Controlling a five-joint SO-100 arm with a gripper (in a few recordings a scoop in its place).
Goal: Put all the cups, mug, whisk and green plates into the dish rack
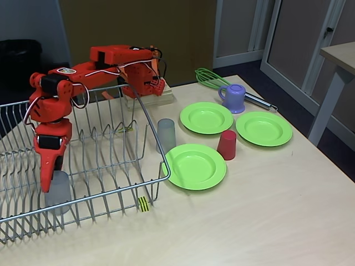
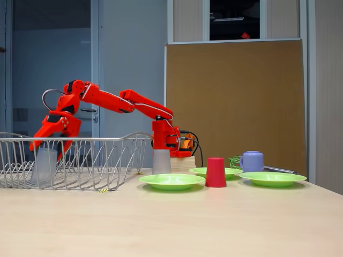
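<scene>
While the red two-finger tool (image 1: 55,178) grips the translucent grey plastic tumbler (image 1: 58,192) inside the silver wire dish rack (image 1: 111,145) | light, slick, slightly squeezable | hold: upper wall.

one high oblique view, one table-level side view.

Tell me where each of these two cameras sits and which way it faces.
A fixed view: high, beyond the table's corner, looking down on the rack, plates and whole red arm.
Another fixed view: at tabletop height, looking level across the table; arm in profile.
Both show the fingers holding a grey cup inside the rack.
</scene>
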